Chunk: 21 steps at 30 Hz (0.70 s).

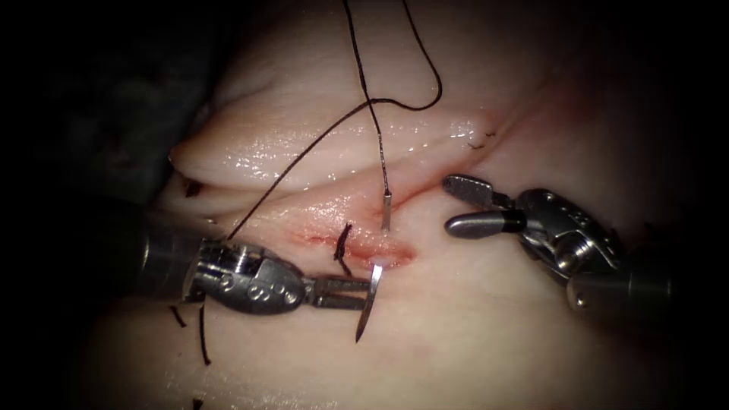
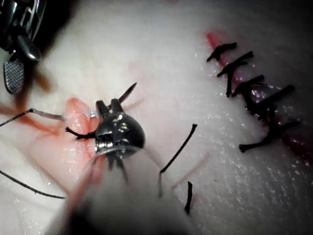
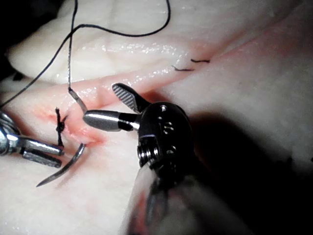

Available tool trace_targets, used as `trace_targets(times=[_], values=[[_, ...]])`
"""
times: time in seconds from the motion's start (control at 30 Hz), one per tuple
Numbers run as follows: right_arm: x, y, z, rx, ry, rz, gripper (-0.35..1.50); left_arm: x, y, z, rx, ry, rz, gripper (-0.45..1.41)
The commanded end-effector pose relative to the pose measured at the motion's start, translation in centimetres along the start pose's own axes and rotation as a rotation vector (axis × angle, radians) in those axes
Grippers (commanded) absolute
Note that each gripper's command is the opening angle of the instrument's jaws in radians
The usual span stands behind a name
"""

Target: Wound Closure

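Needle point(image 1: 370, 304) in the endoscope view runs nearly vertical, long axis tilted slightly, pointed tip down and clear of the tissue point(image 1: 471, 334), on the near side of the cut point(image 1: 364, 247). The left tool point(image 1: 357, 292) is at the exposed stretch behind the tip, jaws parted at the curve. The upper exposed part meets the tissue at the cut's lower lip, where red fluid point(image 1: 391, 258) lies. The swaged end point(image 1: 386, 211) stands out on the cut's far side, so the needle's middle sits inside the tissue. Thread point(image 1: 364, 91) rises from that end, loops and trails toward the left tool's shaft. A tied stitch point(image 1: 342, 247) crosses the cut just left of the needle. The right tool point(image 1: 456, 205) lies right of the cut, jaws spread, grasping nothing. Cut thread ends point(image 1: 201, 334) lie on the tissue by the left tool. No legible writing or brand is visible. In the left wrist view, the left tool point(image 2: 110, 105) stands open at the needle, tip point(image 2: 128, 91) pointing up and away; a row of finished stitches point(image 2: 249, 93) crosses a closed section of the cut. In the right wrist view, the right tool point(image 3: 105, 105) stands spread and empty beside the swaged end point(image 3: 78, 102); the needle's tip portion point(image 3: 61, 171) curves out of the cut.
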Motion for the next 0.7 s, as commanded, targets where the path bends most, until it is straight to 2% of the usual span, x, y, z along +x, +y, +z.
trace_targets(times=[0.03, 0.07, 0.2, 0.6, 0.7], values=[[-0.09, 0.01, 0.07, 0.004, 0.004, 0.001, 1.3, -0.02, 0.04, 0.06, -0.006, 0.005, 0.004, 0.32], [-0.1, 0.01, 0.08, 0.004, 0.007, -0.001, 1.3, -0.03, 0.04, 0.04, -0.008, 0.007, 0.021, 0.41], [-0.13, 0.01, 0.09, 0.004, 0.007, -0.004, 1.28, -0.05, 0.07, 0.01, -0.01, 0.006, 0.044, 0.49], [-0.18, -0.02, 0.14, 0.001, 0.019, -0.007, 1.26, -0.03, 0.15, 0.18, -0.032, -0.026, 0.157, 0.42], [-0.19, -0.03, 0.16, 0.0, 0.023, -0.013, 1.23, -0.04, 0.16, 0.23, -0.045, -0.043, 0.163, 0.52]])
